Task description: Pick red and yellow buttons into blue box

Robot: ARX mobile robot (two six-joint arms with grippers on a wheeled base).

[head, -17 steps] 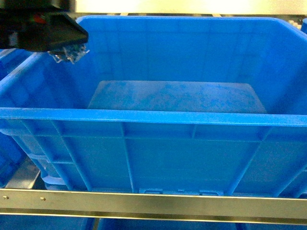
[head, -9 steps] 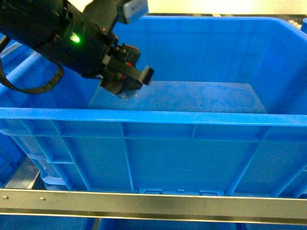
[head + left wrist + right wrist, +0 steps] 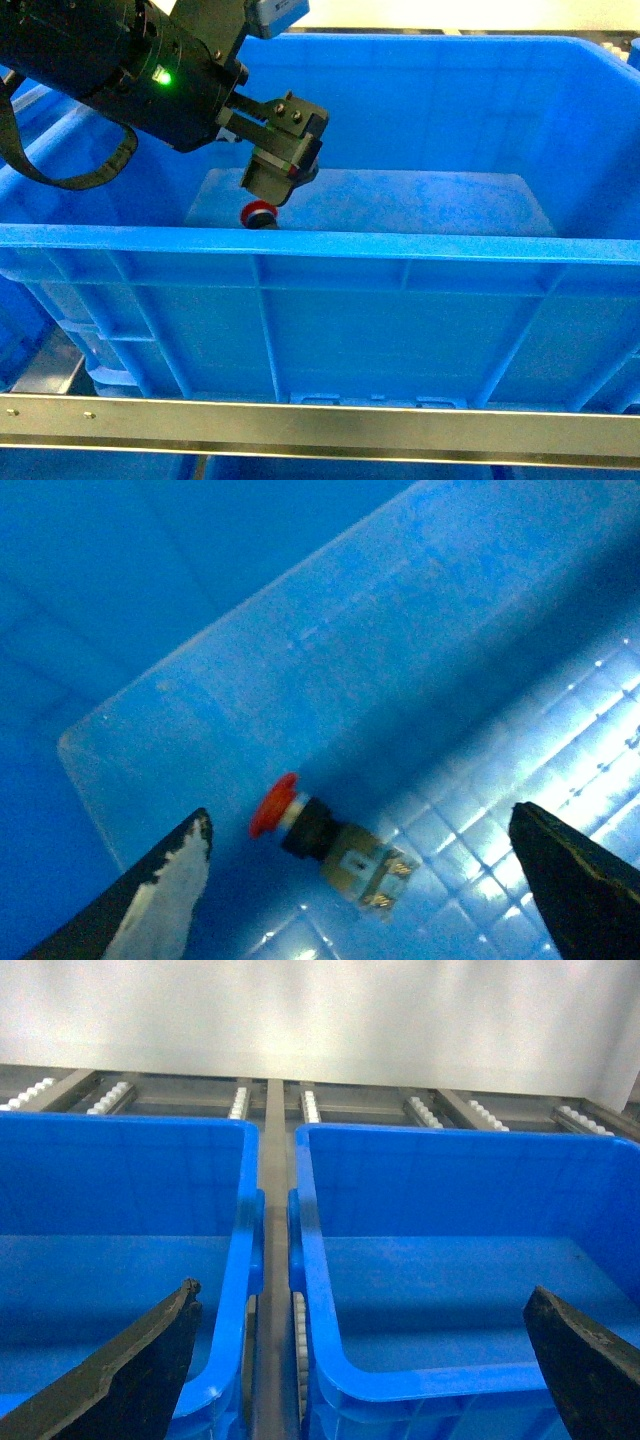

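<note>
Red button [image 3: 325, 837] lay on its side on the floor of the blue box [image 3: 330, 300], near the front-left corner of that floor. In the left wrist view its red cap pointed to the left, followed by a black collar and a squarish clear base to the right, and the switch sat between the two dark fingertips without touching either. In the head view only the red cap [image 3: 258, 213] and part of the black collar showed, just above the box's near rim. The left tool [image 3: 262, 200] hung directly over the button inside the box, its jaws spread wide apart and holding nothing; one fingertip [image 3: 160, 890] carried a pale, worn patch. The left arm [image 3: 120, 70], black with a lit green indicator, reached down into the box from the upper left. The yellow button could not be seen in any view. The right tool [image 3: 365, 1360] was likewise spread wide and empty, poised above two further blue crates [image 3: 120, 1210] standing side by side, with roller tracks [image 3: 425, 1112] behind them. A metal rail [image 3: 320, 430] ran along the front below the blue box.
</note>
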